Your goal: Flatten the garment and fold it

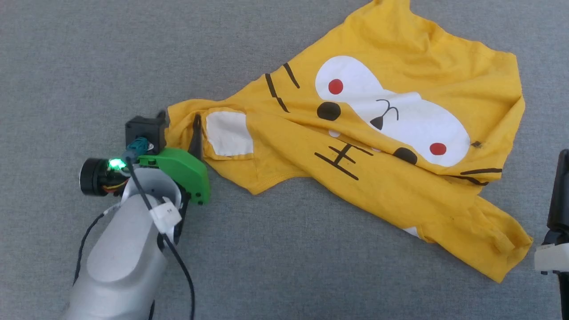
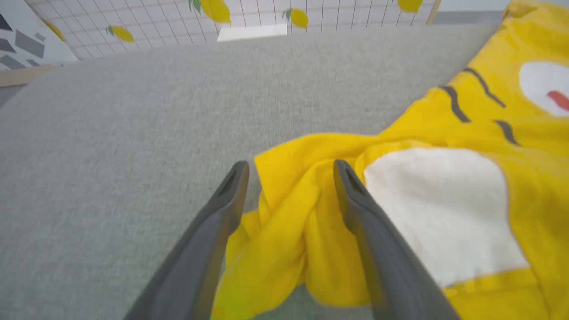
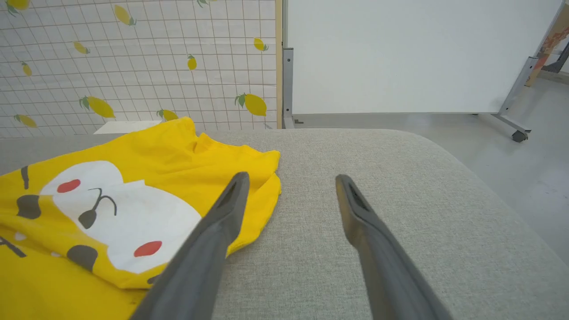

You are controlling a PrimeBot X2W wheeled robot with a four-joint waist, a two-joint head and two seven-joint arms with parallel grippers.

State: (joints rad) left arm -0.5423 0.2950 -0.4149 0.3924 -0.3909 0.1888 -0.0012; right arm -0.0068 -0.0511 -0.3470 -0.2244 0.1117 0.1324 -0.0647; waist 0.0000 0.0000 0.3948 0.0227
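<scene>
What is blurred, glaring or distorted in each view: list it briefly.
Head view: sharp, evenly lit, a green light glowing on the left wrist. Left wrist view: the garment near the left gripper is smeared soft. Right wrist view: crisp beyond the right gripper, wide-angle curving the grey surface's edge.

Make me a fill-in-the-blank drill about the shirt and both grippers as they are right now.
1. The garment is bright ____ with a cartoon face printed on it.
2. The left gripper has its jaws ____, with a bunched edge of the garment lying between its fingers.
3. The printed face shows ____ red dots on its white patch.
4. The right gripper holds nothing and points across the ____ padded surface.

Missing words: yellow; open; two; grey
</scene>
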